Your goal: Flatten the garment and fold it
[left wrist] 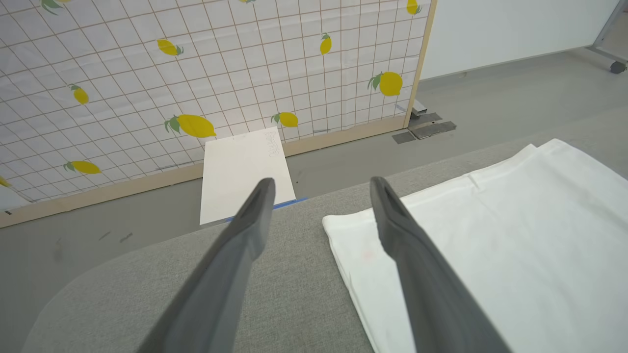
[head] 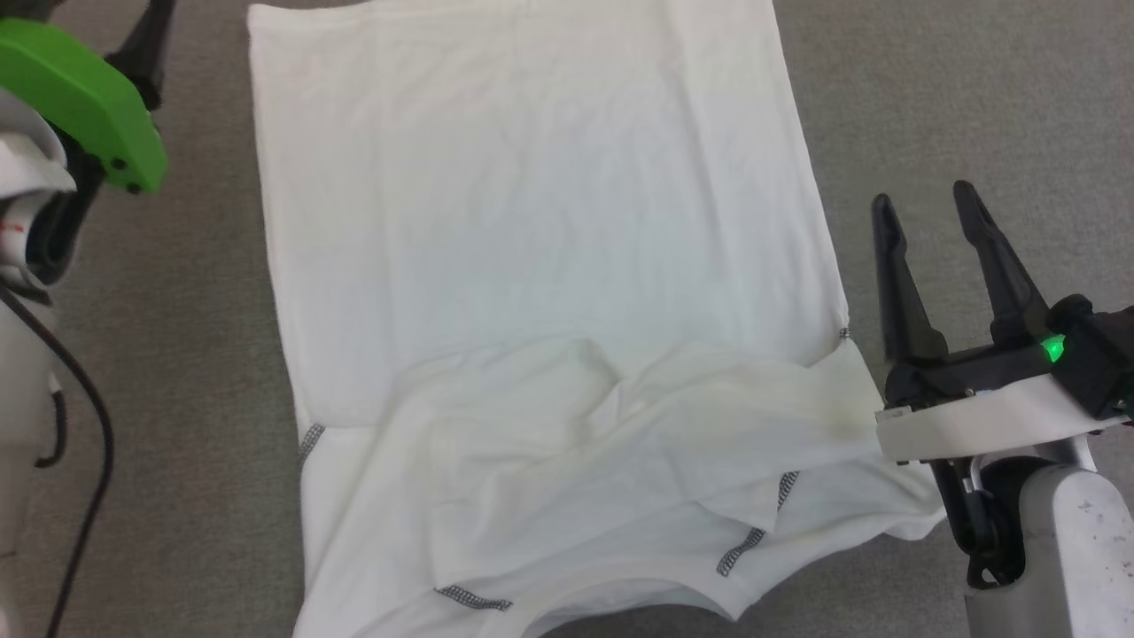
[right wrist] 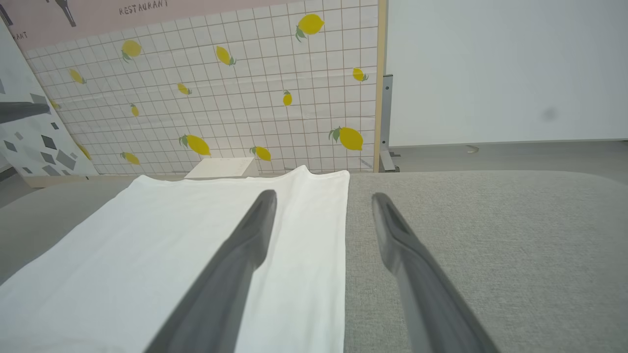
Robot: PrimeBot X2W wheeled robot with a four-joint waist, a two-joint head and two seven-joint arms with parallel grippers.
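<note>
Both pairs of jaws stand spread and pinch nothing. The right gripper (head: 923,199) is just beside the right edge of the garment (head: 532,221), near its rumpled near end, and a green light (head: 1052,347) glows at its base. The left gripper (left wrist: 322,184) is at the far left corner of the garment: one finger is seen over the cloth, the other over the grey padded surface (left wrist: 284,274) to the left of it.

The garment lies on this surface. Its far part is smooth and flat; its near part is folded over itself in wrinkles, with dark grey zigzag stitching (head: 474,599) along the seams there.

Beyond the far end of the garment stands a tiled panel with lemons (right wrist: 221,98), and above it is the word "RESTAURANT" (right wrist: 143,6). A white board (left wrist: 243,171) leans against the panel; the faint writing at its top corner is too small to read.
</note>
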